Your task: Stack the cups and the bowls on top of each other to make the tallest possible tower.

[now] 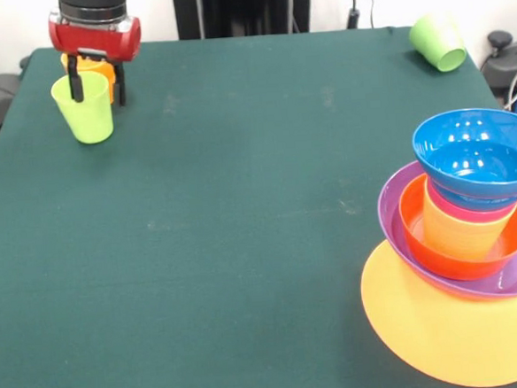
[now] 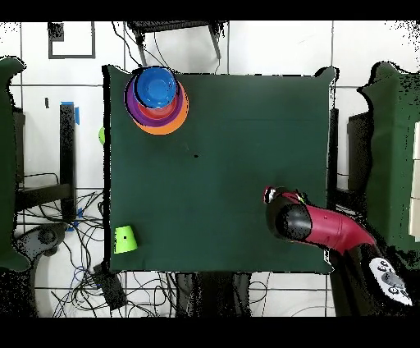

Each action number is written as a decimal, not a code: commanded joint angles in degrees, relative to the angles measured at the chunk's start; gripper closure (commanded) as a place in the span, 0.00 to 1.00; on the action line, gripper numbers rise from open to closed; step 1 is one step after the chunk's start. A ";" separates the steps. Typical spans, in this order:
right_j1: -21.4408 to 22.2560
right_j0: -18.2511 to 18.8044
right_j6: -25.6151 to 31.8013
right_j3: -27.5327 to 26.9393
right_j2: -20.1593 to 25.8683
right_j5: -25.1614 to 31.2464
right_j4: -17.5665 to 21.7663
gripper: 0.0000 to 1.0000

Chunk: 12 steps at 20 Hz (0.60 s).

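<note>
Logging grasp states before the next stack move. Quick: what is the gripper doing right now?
Gripper: open at the lime green cup, one finger inside its rim, at the table's far corner; an orange cup sits just behind it.

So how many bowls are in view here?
3, all in the tower: purple bowl lowest, then red-orange bowl, and blue bowl on top. Others may be hidden.

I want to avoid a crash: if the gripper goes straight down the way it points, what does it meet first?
The gripper points down at the lime green cup, one finger apparently inside its rim; it would meet that cup first, then the table. An orange cup sits just behind; depth is unclear.
</note>
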<state>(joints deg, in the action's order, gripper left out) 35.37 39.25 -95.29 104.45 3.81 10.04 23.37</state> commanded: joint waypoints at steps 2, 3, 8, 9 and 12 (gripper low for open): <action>-3.63 2.97 -0.67 0.52 3.91 3.94 2.29 0.00; -3.86 3.14 -0.72 0.57 3.73 3.28 2.69 0.00; -4.34 3.70 -0.19 0.07 2.97 4.20 3.23 0.00; -4.44 3.71 -0.26 0.02 2.71 4.21 3.29 0.00; -4.77 4.43 0.13 0.53 2.92 5.73 2.90 0.00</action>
<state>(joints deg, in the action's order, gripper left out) 32.75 43.99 -95.29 104.44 3.81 10.02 23.36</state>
